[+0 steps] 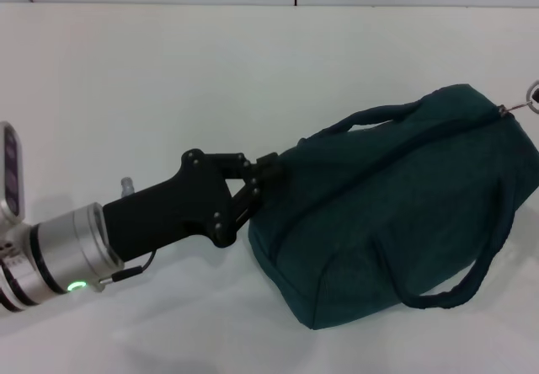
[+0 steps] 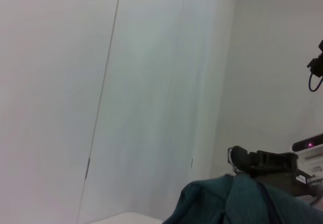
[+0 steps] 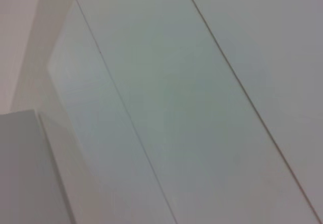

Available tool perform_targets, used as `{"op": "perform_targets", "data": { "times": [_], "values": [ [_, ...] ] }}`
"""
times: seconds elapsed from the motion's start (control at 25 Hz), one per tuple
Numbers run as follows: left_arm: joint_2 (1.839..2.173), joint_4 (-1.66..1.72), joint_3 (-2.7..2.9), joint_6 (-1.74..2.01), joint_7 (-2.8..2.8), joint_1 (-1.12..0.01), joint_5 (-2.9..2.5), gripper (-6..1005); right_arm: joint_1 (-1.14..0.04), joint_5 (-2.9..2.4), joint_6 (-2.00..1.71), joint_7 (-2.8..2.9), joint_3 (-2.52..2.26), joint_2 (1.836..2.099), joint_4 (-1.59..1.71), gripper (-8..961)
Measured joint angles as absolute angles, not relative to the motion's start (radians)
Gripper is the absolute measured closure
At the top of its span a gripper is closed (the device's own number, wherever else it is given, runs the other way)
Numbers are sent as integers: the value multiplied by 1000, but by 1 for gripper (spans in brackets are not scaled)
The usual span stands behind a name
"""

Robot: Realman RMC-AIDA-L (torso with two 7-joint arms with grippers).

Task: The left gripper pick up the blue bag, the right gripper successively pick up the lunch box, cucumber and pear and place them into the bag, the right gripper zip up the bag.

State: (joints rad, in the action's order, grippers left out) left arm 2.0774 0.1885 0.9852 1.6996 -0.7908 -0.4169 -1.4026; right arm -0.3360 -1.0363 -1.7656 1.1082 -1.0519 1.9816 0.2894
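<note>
Bag (image 1: 396, 205), dark teal, lies on the white bench (image 1: 168, 79) toward the robot's right, its zipper pull (image 1: 509, 109) at the far right end. At the bag's left end, the left gripper (image 1: 268, 172) has its fingers pressed together on the fabric there. Right gripper is out of sight.

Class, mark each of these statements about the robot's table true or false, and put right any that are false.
1. The left gripper is at the end of the bag. True.
2. The bag stands upright with its mouth wide open. False: it lies on its side, its mouth appearing shut.
3. A pear rests on the table beside the bag. False: no pear is in view.
4. The bag's handles hang loose, unheld. True.
5. The right gripper holds the zip pull. False: it is out of view.
</note>
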Motion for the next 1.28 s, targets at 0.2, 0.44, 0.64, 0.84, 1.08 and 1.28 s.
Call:
{"op": "perform_targets", "data": {
  "times": [0.2,0.44,0.64,0.84,1.08,1.28],
  "values": [
    [2082,189,940,1697,-815,-423,-1397,869,-338,-1037,-1782,1115,-1053,1984,286,910],
    [2090,185,906,1696,-811,-421,-1376,788,-321,-1031,-1774,1118,-1048,1998,281,910],
    [2090,189,917,1712,-810,-442,-1375,658,-316,-1030,-1771,1118,-1036,2000,252,909],
    [2086,189,960,1729,-837,-490,-1394,662,-315,-1029,-1770,1114,-1036,2000,243,909],
    [2085,193,981,1714,-864,-521,-1403,664,-314,-1029,-1770,1111,-1036,2000,240,908],
    [2087,214,982,1688,-878,-522,-1407,665,-314,-1032,-1770,1110,-1037,2000,238,907]
  ]
}}
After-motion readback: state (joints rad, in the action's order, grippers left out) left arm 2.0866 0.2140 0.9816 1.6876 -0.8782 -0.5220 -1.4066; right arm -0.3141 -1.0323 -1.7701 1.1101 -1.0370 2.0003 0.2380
